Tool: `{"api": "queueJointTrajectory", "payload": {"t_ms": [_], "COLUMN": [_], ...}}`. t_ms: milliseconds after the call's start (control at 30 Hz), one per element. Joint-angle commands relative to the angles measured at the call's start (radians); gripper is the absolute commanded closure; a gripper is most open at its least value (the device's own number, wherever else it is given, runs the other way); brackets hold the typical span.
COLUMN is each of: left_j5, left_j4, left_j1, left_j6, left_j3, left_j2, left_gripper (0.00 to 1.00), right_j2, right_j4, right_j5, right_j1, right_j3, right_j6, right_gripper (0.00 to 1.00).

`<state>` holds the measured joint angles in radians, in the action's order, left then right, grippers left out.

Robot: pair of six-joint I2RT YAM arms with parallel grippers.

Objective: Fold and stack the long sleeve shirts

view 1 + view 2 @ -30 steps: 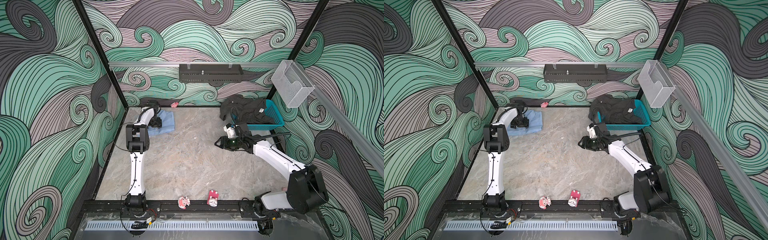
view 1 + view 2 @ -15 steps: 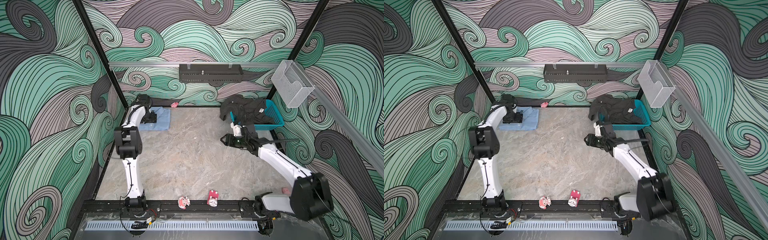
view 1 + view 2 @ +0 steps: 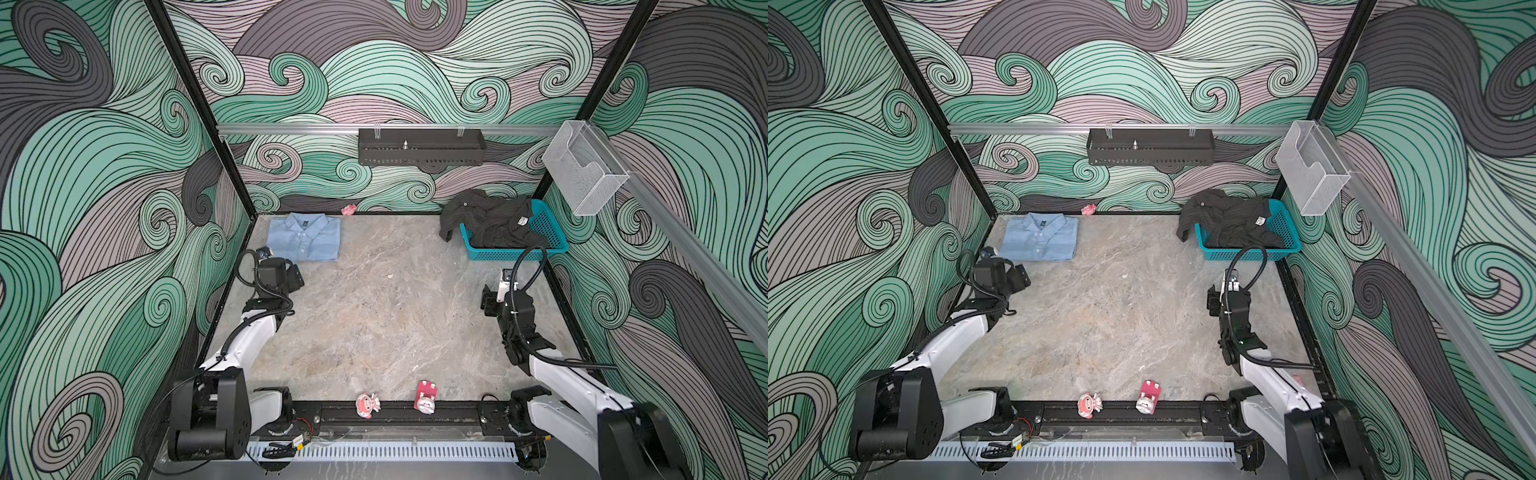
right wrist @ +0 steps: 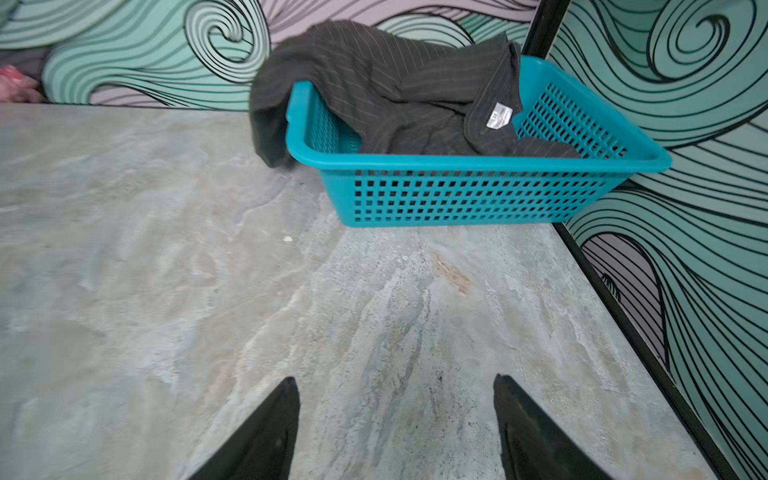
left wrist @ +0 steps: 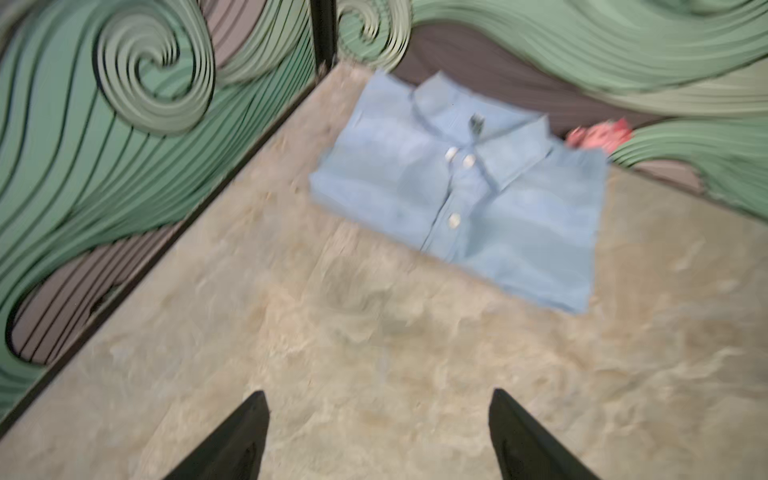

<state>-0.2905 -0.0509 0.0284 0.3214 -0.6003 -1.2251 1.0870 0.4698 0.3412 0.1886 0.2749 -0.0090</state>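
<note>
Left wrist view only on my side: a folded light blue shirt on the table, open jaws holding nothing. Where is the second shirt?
Observer: The dark shirt lies crumpled in the teal basket at the far right corner, one part hanging over the rim.
Operator: Is the right arm on it?
Observer: No. The right gripper is open and empty over the table, short of the basket.
Operator: Anything near the arm bases?
Observer: A pink toy figure and a red-and-white figure sit at the near edge between them.
</note>
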Motion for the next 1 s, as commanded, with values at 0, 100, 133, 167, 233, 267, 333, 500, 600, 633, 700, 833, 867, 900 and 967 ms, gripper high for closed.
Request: {"api": "queueJointTrajectory", "payload": {"t_ms": [0,100,133,167,233,267,333,500,600,633,700,833,867,900,967], "left_j5": [-0.111,-0.186,-0.208,-0.229,-0.260,-0.266,-0.263,-0.191,-0.084,-0.049,0.017,0.015,0.018,0.033,0.040], "left_j4": [-0.137,-0.123,-0.136,-0.157,-0.188,-0.208,-0.262,-0.491,-0.539,-0.575,-0.732,-0.615,-0.650,-0.757,-0.801], "left_j1": [0.001,0.001,0.001,0.001,0.002,0.004,0.006,0.021,0.019,0.019,0.014,0.013,0.012,0.011,0.011], "left_j6": [0.040,0.023,0.023,0.018,0.023,0.015,-0.010,-0.083,-0.144,-0.168,-0.236,-0.201,-0.213,-0.249,-0.257], "left_j3": [-0.010,0.008,0.023,0.043,0.064,0.069,0.077,0.126,0.135,0.140,0.180,0.148,0.158,0.186,0.199], "left_j2": [-0.016,-0.017,-0.012,-0.011,-0.031,-0.054,-0.103,-0.186,-0.220,-0.240,-0.314,-0.285,-0.294,-0.320,-0.333], "left_gripper": [0.16,0.16,0.16,0.16,0.16,0.16,0.16,0.16,0.18,0.19,0.19,0.12,0.02,0.02,0.01], "right_j2": [0.144,0.231,0.256,0.296,0.389,0.436,0.474,0.456,0.458,0.453,0.453,0.453,0.450,0.452,0.452], "right_j4": [0.259,0.284,0.293,0.320,0.407,0.451,0.502,0.417,0.407,0.396,0.383,0.385,0.380,0.381,0.381], "right_j5": [-0.006,-0.068,-0.090,-0.127,-0.159,-0.172,-0.212,-0.246,-0.243,-0.243,-0.248,-0.243,-0.244,-0.243,-0.242], "right_j1": [-0.031,-0.056,-0.069,-0.088,-0.116,-0.130,-0.143,-0.156,-0.156,-0.156,-0.156,-0.151,-0.151,-0.150,-0.150], "right_j3": [0.010,0.061,0.075,0.084,0.086,0.083,0.087,0.113,0.120,0.122,0.127,0.126,0.128,0.129,0.128], "right_j6": [-0.029,-0.047,-0.045,-0.039,-0.017,-0.005,-0.008,-0.006,-0.003,-0.003,-0.008,-0.013,-0.013,-0.014,-0.014], "right_gripper": [0.24,0.24,0.24,0.24,0.24,0.24,0.24,0.22,0.01,0.01,0.01,0.01,0.01,0.01,0.01]}}
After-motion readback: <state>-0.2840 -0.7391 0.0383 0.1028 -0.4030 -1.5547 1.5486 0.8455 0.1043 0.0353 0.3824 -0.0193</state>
